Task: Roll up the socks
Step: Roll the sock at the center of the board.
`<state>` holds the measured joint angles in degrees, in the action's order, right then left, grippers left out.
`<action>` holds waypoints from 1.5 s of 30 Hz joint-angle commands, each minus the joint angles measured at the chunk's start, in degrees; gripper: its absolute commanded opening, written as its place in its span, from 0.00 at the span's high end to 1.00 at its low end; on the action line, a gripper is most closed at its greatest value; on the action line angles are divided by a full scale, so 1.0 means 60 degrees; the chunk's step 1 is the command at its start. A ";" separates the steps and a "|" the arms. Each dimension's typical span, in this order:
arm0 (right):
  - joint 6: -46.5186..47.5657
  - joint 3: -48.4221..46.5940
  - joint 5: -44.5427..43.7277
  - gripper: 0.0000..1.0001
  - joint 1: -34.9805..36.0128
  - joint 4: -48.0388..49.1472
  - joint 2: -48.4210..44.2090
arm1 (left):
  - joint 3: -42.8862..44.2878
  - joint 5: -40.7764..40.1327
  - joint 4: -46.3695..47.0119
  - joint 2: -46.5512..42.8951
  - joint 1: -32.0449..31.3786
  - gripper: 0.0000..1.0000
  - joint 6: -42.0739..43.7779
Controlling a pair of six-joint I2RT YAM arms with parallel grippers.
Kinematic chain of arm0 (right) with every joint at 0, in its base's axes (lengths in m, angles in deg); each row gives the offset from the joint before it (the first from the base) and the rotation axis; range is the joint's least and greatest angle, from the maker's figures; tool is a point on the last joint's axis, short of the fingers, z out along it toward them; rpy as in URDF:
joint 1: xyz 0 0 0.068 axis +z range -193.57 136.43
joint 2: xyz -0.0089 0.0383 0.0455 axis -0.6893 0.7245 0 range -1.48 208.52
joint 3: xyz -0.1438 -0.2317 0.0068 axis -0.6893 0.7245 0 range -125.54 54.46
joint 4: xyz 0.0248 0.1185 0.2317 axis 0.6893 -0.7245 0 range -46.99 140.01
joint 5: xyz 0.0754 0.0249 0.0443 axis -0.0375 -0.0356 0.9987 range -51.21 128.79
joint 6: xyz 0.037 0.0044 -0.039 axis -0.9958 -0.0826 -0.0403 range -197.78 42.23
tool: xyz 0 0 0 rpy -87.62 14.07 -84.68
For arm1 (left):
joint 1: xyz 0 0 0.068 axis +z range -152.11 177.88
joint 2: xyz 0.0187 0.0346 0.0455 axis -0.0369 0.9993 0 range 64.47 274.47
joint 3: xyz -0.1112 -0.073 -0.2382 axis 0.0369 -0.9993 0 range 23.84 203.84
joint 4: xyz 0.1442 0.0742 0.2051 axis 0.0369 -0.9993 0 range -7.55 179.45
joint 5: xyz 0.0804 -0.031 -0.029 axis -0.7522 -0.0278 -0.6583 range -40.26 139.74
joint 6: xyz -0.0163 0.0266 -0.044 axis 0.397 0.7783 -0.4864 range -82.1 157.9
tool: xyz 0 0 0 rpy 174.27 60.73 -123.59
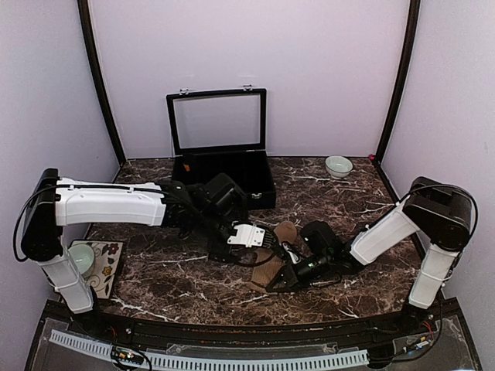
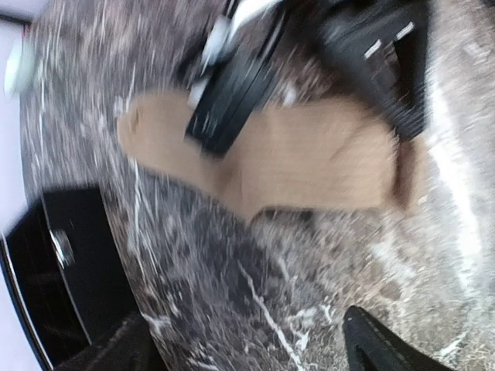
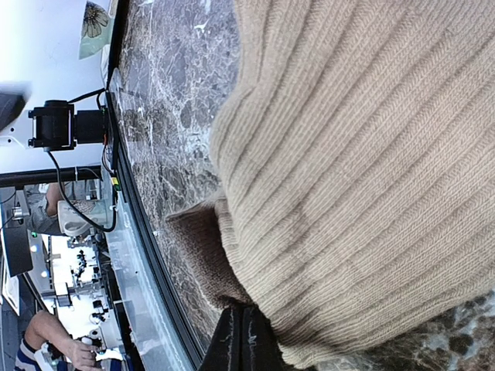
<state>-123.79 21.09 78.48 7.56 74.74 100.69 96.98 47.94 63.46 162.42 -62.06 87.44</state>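
Note:
One tan-brown ribbed sock (image 1: 267,268) lies flat on the dark marble table (image 1: 170,278) between the two arms; no other sock shows. In the right wrist view this sock (image 3: 363,154) fills the picture and bulges over my right gripper (image 3: 249,328), whose fingers are pressed together on its cuff edge. From above, the right gripper (image 1: 278,282) sits low at the sock's near end. My left gripper (image 1: 241,247) hovers just left of the sock's far end. Its blurred wrist view shows the sock (image 2: 309,158) ahead and the left gripper (image 2: 240,332) open over bare marble.
A black case (image 1: 224,185) with its glass lid raised stands at the back centre. A small white bowl (image 1: 338,165) sits at the back right. A pale cup (image 1: 83,259) rests on a floral coaster (image 1: 107,267) at the left edge. Walls close in on three sides.

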 commanded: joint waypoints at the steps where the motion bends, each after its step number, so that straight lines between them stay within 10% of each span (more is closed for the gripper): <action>1: -0.0202 0.0353 -0.0543 1.00 -0.0128 -0.0579 0.0590 | -0.0764 -0.0498 -0.0710 0.0238 0.0114 0.11 0.0065; 6: -0.0346 0.0309 -0.0430 1.00 -0.0153 -0.0855 0.0892 | -0.2597 0.0285 0.1290 -0.0871 -0.0869 0.07 0.0979; 18: -0.0970 0.0677 -0.0414 1.00 -0.0235 -0.0491 0.0746 | -0.0838 0.1620 0.0739 0.1090 -0.1516 0.67 0.0634; 45: -0.0888 0.0962 -0.0310 1.00 -0.0246 -0.0432 0.0636 | -0.0630 0.1682 0.1267 0.1300 -0.1223 0.62 0.0419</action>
<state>-129.32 24.26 81.05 6.49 82.79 102.85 91.43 56.59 72.00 172.86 -69.75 90.63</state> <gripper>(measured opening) 0.006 0.369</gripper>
